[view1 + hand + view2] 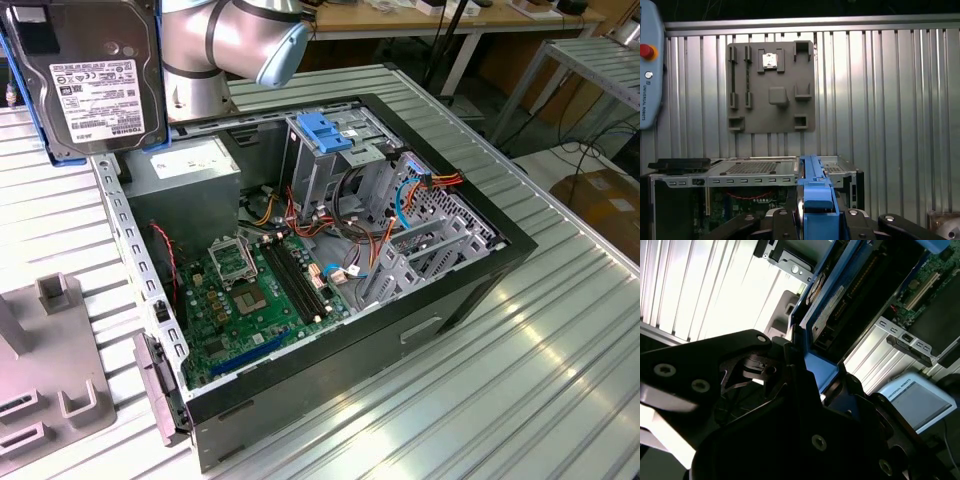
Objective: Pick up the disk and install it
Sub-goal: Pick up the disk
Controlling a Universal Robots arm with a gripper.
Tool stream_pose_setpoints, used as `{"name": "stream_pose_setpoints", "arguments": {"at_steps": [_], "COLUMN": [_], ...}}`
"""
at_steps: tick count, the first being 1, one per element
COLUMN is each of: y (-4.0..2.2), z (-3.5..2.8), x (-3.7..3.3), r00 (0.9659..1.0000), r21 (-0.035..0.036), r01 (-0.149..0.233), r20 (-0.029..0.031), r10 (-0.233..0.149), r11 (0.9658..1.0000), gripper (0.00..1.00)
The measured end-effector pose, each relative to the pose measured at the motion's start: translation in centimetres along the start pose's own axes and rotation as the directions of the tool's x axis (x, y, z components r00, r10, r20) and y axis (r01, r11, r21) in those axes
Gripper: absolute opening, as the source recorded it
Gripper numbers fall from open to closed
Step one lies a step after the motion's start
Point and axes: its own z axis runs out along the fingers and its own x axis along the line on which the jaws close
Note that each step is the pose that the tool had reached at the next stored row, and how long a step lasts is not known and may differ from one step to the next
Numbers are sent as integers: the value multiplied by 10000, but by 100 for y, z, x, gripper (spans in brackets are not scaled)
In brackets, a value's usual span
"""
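Gripper: the gripper (817, 220) is closed on the disk, its black fingers (790, 357) pinching the blue bracket (815, 187) from both sides.
Why that hold: gripping the bracket rather than the metal body probably leaves the far end of the drive free to enter a bay.
Disk: the disk (95, 85) hangs in the air, touching nothing but the gripper, above the corner of the computer case (420, 350) at the exterior view's upper left.
Facing: it stands on edge, its white-labelled face turned toward the exterior camera. In the first wrist view it appears as a thin blue edge.
Long axis: roughly up and down, judging by the label; its upper end runs out of the exterior view.
Power-supply box: the grey power-supply box (185, 175) sits just below the disk, inside the case.
Motherboard: the motherboard (260, 290) lies flat on the case floor, exposed because the side is open.
Drive cage: the grey drive cage (320, 170) with its blue latch (325, 132) stands well apart from the disk, so installation looks not yet done.
Surface: the ribbed metal surface (520, 400) carries the case and a grey fixture (50, 370).
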Motion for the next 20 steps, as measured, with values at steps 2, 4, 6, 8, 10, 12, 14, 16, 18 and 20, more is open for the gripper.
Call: {"name": "stream_pose_setpoints", "arguments": {"at_steps": [2,4,6,8,10,12,14,16,18,20], "y": [-18,-37,-53,-72,-107,-140,-172,-199,-220,-226], "z": [1,3,5,7,11,14,18,22,25,29], "x": [-1,-1,-2,-3,-4,-5,-7,-8,-8,-5], "r00": [10000,10000,10000,10000,10000,10000,10000,10000,10000,10000], "r21": [0,-1,0,0,0,0,0,0,0,0], "r01": [-1,-2,-4,-5,-7,-10,-13,-16,-17,-18], "r20": [0,-1,0,-1,-1,-2,-4,-5,-6,-6], "r10": [1,2,4,5,7,10,13,16,17,18], "r11": [10000,10000,10000,10000,10000,10000,10000,10000,10000,10000], "gripper": [37,37,37,37,37,37,37,37,37,37]}}
